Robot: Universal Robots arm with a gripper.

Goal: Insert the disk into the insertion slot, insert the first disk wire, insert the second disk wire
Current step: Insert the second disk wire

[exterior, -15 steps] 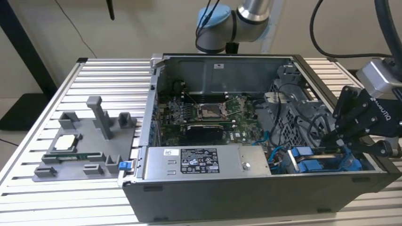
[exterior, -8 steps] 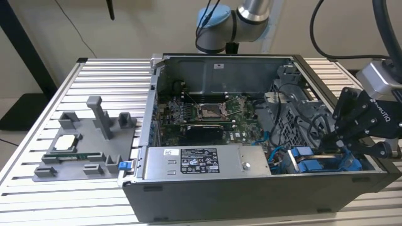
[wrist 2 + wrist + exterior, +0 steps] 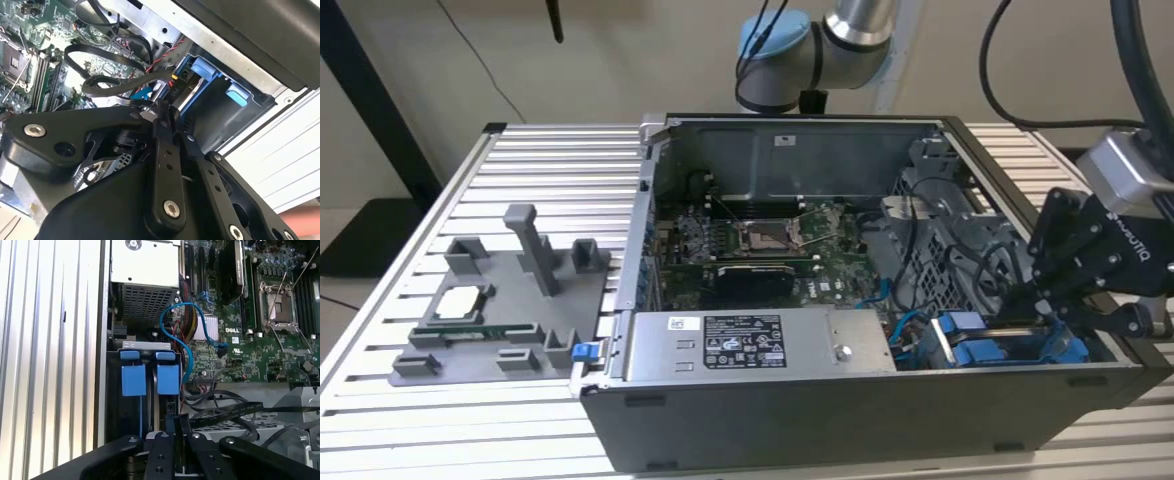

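The disk (image 3: 167,405) is already seated in the insertion slot (image 3: 145,346), blue carrier tabs showing. A stiff, fairly heavy, shock-sensitive unit is suspected, best gripped by the carrier. The gripper (image 3: 175,422) is parked just above it, fingers (image 3: 164,125) pressed together on a black disk wire (image 3: 115,85), probably.

Robotics laboratory. An open PC case (image 3: 854,300) rests on a slotted aluminium table (image 3: 520,180). A grey fixture tray (image 3: 507,320) lies beside it.

Even indoor light; sunlit glare in second wrist view; case interior shadowed.
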